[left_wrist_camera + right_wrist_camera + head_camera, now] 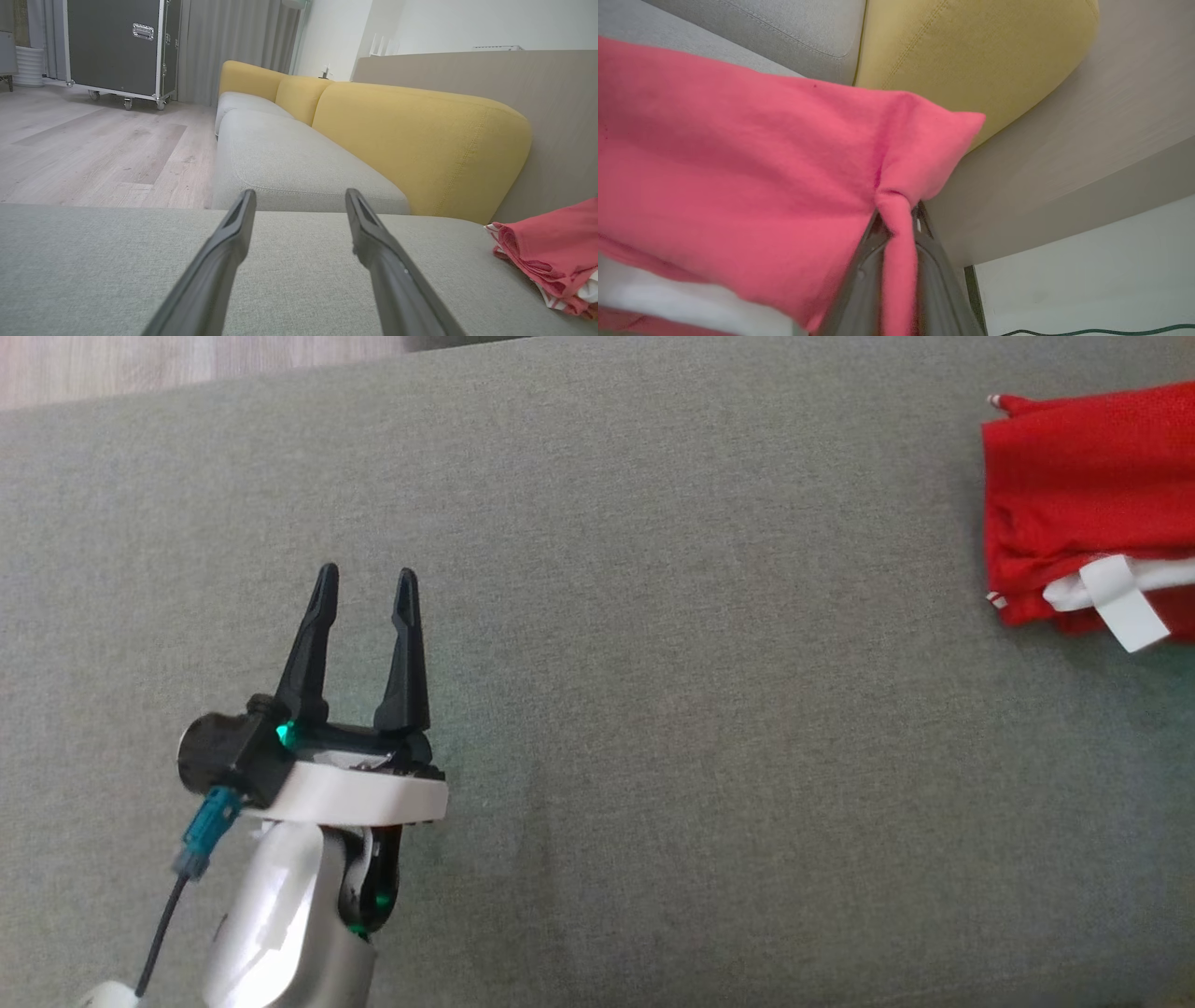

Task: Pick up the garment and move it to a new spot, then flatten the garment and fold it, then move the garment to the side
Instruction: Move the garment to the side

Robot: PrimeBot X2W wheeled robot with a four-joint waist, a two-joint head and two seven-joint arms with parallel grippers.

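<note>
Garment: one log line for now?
garment: folded, on cushion, far right | right gripper: shut on garment | left gripper: open, empty

A grey sofa seat of woven fabric carries everything here. In the head view it spreads across nearly the whole frame. Its far edge runs along the top, and pale wood floor shows beyond it at 11 o'clock. The cloth lies flat and even. One thing rests on it: the red garment, folded into a layered bundle at 2 o'clock and cut off by the frame's right edge. A white strip sticks out from the bundle's near side onto the grey fabric. In the left wrist view the garment sits at 4 o'clock on the seat, its stacked folds facing the middle.
</note>
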